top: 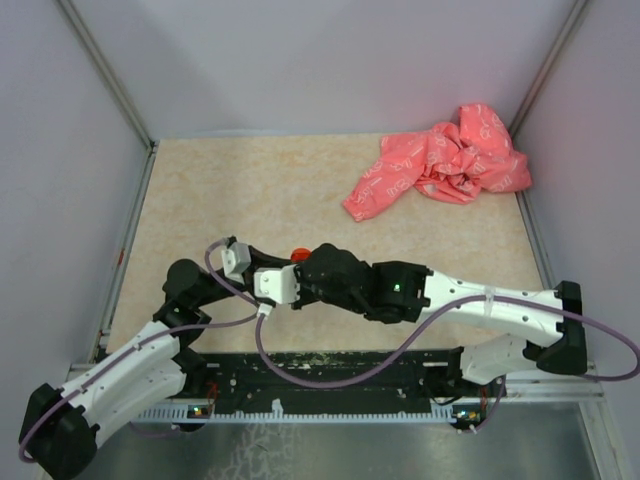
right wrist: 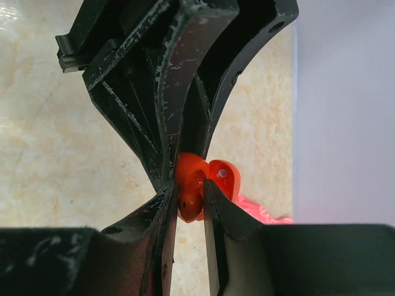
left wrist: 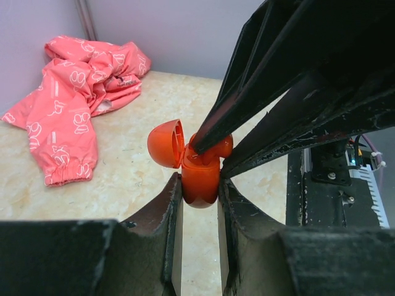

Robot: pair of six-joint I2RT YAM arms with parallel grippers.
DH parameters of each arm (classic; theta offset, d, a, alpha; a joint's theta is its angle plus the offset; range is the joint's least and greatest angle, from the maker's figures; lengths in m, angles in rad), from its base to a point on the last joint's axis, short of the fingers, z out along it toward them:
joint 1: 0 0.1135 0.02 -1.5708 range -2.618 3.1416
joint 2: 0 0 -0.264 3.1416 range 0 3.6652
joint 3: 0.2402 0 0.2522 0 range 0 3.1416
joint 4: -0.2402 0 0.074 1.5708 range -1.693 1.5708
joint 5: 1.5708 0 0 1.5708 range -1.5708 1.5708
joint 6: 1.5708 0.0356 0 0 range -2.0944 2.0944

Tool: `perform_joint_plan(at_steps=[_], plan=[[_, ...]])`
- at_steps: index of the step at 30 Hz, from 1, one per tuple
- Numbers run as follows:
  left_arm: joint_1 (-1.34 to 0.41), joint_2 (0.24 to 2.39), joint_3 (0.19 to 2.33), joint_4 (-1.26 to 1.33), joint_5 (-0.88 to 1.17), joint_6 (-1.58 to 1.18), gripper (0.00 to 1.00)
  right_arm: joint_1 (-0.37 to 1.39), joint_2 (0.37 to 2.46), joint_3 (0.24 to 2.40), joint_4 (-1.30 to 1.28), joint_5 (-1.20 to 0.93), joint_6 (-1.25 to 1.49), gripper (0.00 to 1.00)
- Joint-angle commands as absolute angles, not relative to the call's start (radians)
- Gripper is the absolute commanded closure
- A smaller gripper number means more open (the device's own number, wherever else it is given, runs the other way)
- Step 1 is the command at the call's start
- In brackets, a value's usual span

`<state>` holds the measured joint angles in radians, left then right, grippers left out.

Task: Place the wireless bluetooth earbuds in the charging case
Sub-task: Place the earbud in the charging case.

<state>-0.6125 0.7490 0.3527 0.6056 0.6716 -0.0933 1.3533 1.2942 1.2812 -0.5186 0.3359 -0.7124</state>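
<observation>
Two grippers are meeting near the middle of the table (top: 250, 190), both working on the same small orange object. The left gripper (left wrist: 200, 206) is clamping its fingers on the body of the charging case (left wrist: 200, 182) and holding it upright, apparently clear of the tabletop. The hinged lid (left wrist: 165, 143) is hanging open at ten o'clock in the left wrist view. The right gripper (right wrist: 188, 192) is pointing in from two o'clock there, its fingers pinching what looks like an orange earbud (left wrist: 217, 148) at the mouth of the case. The fingertips are hiding whether it is sitting fully in its pocket. The likeliest trouble is the earbud going in crooked and jamming, or popping out sideways when the pinch lets go, because the fingers are crowding the opening. Too hard a push could also twist the case in the left grip. A crumpled pink garment (top: 440, 160) is lying well apart at two o'clock in the top view, blocking nothing. A purple cable (top: 330, 375) is looping beneath the arms, away from the work. The case body is standing near the right fingers.
</observation>
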Motion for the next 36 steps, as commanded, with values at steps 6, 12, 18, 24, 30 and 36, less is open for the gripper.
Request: perform_joint_plan(at_steps=[6,12,18,24,30,36], plan=[[-0.614,0.721,0.332,0.754,0.709,-0.08,1.0,1.246,1.31,1.374,-0.564,0.094,-0.541,0.76],[-0.614,0.725,0.296,0.805,0.657,-0.126,1.0,1.116,1.29,1.393,-0.53,-0.116,-0.381,0.79],[-0.614,0.732,0.281,0.818,0.614,-0.141,1.0,1.031,1.285,1.404,-0.494,-0.234,-0.229,0.82],[-0.614,0.744,0.266,0.847,0.618,-0.144,1.0,0.976,1.28,1.42,-0.478,-0.278,-0.114,0.84],[-0.614,0.762,0.27,0.867,0.631,-0.153,1.0,0.968,1.306,1.462,-0.525,-0.271,-0.083,0.84],[-0.614,0.77,0.272,0.876,0.624,-0.157,1.0,0.969,1.308,1.464,-0.53,-0.28,-0.086,0.84]])
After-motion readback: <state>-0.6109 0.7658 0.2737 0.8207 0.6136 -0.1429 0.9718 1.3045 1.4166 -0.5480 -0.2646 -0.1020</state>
